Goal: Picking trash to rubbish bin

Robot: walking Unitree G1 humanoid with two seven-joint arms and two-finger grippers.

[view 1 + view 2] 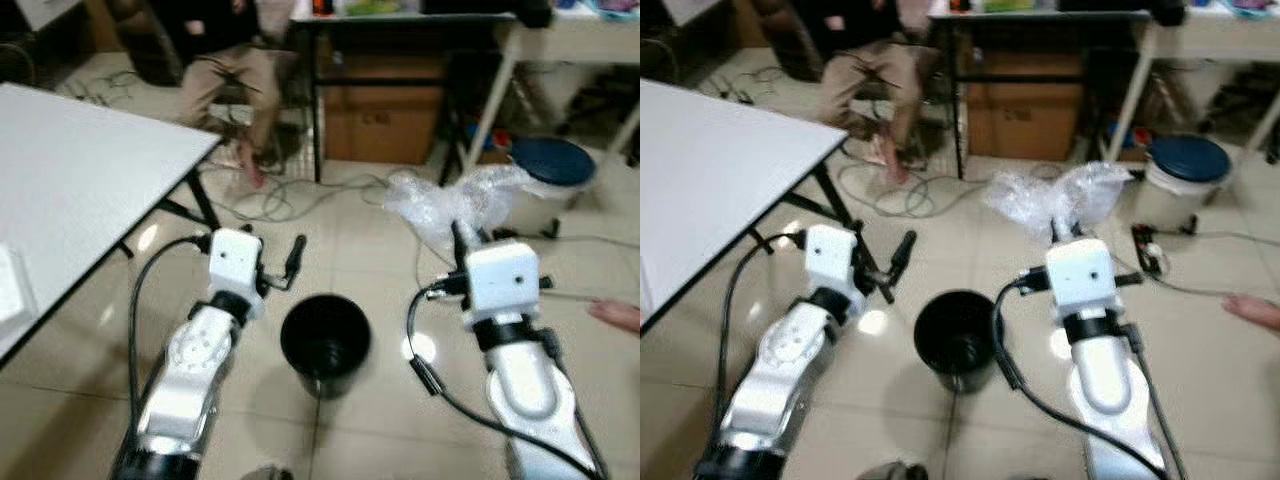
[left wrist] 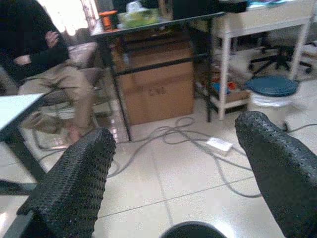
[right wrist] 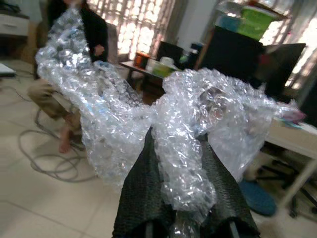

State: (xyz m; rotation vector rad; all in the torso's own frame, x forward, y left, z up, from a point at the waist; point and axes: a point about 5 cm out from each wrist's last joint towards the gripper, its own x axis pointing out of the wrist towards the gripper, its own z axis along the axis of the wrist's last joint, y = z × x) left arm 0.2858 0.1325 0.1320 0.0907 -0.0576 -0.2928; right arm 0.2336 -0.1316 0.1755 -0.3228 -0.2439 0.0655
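A crumpled sheet of clear bubble wrap (image 1: 455, 203) hangs above the floor, pinched by my right gripper (image 1: 460, 238). In the right wrist view the bubble wrap (image 3: 163, 124) bulges out between the two black fingers (image 3: 141, 193). A black round bin (image 1: 325, 340) stands open on the tiled floor between my two arms, nearer than the wrap and to its left. My left gripper (image 1: 295, 258) is held out left of the bin, above the floor. Its fingers (image 2: 74, 178) stand wide apart with nothing between them.
A white table (image 1: 70, 170) fills the left side. A seated person (image 1: 225, 70) is at the back, with loose cables (image 1: 270, 200) on the floor. A dark desk with a cardboard box (image 1: 385, 125) and a blue-lidded white bin (image 1: 550, 170) stand behind. A person's hand (image 1: 615, 315) enters at right.
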